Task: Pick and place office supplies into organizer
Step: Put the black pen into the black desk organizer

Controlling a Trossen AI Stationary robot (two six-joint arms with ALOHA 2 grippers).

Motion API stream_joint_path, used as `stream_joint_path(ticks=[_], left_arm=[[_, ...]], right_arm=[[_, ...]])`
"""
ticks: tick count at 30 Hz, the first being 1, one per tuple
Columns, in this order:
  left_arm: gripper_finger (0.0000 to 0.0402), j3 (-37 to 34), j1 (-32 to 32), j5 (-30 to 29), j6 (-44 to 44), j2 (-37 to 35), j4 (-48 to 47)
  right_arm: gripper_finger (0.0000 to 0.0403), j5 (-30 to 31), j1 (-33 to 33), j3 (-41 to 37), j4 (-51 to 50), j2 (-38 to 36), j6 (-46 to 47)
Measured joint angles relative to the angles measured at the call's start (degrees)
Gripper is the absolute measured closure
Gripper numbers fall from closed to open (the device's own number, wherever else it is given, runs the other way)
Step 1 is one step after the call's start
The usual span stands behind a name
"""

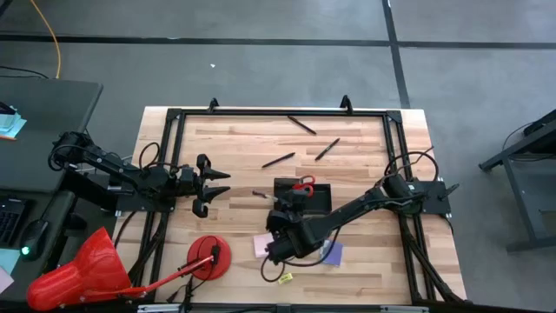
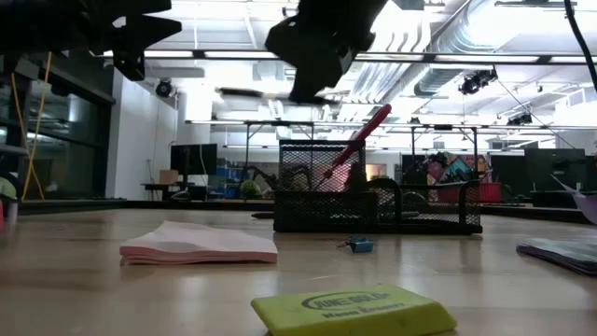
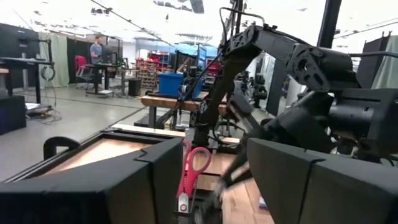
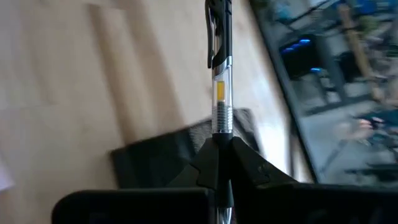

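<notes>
Black mesh forms the organizer (image 1: pixel 304 195), which sits on the wood surface (image 1: pixel 365 148) just beside the right end effector (image 1: pixel 280 236), on its far side in the high view. Red scissors (image 1: pixel 303 183) stand handles-up in the organizer; the low view shows a red handle (image 2: pixel 359 140) leaning out above the mesh wall (image 2: pixel 378 210).

Clamped between the right end effector's (image 4: pixel 219 149) closed fingers (image 4: pixel 249 163) is a pen (image 4: pixel 219 74) with a clear barrel, a yellow band and a dark clip, pointing away from the wrist over the wood. This end effector hangs above the surface rather than touching it, as the low view shows (image 2: pixel 322 42). A pink pad (image 1: pixel 261 246) lies just beside it, a purple pad (image 1: pixel 333 254) lies on its other side, and a yellow eraser (image 1: pixel 285 277) lies near it toward the front edge. In the low view the eraser (image 2: pixel 353 310) is nearest, the pink pad (image 2: pixel 198 245) behind it, and a small blue item (image 2: pixel 358 245) lies before the organizer.

Well apart, the left end effector (image 1: pixel 217 184) hovers over the surface with its fingers (image 1: pixel 215 174) spread partway and nothing between them. Its wrist view looks past those fingers (image 3: pixel 292 180) toward the scissors (image 3: pixel 191 168). Three dark pens (image 1: pixel 302 124) (image 1: pixel 327 149) (image 1: pixel 279 160) lie loose on the wood beyond the organizer, between the two arms' reach and the far rail.
</notes>
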Motion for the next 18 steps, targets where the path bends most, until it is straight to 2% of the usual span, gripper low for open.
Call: stream_joint_path(ticks=[6, 10, 14, 18], left_arm=[[0.0208, 0.0, 0.0, 0.2, 2.9, 0.0, 0.3], [0.0208, 0.0, 0.0, 1.5, 4.6, 0.0, 0.4], [0.0214, 0.0, 0.0, 2.2, 4.6, 0.0, 0.4], [0.0217, 0.0, 0.0, 2.2, 5.0, 0.0, 0.5]], right_arm=[[0.0402, 10.7, 3.5, 0.0, -10.6, -0.4, 13.5], [0.0402, 17.9, 6.1, 0.0, -17.5, -0.4, 23.3], [0.0403, 19.2, 9.2, 0.0, -21.8, -0.4, 30.8], [0.0403, 18.2, 12.0, 0.0, -16.5, -0.4, 27.3]])
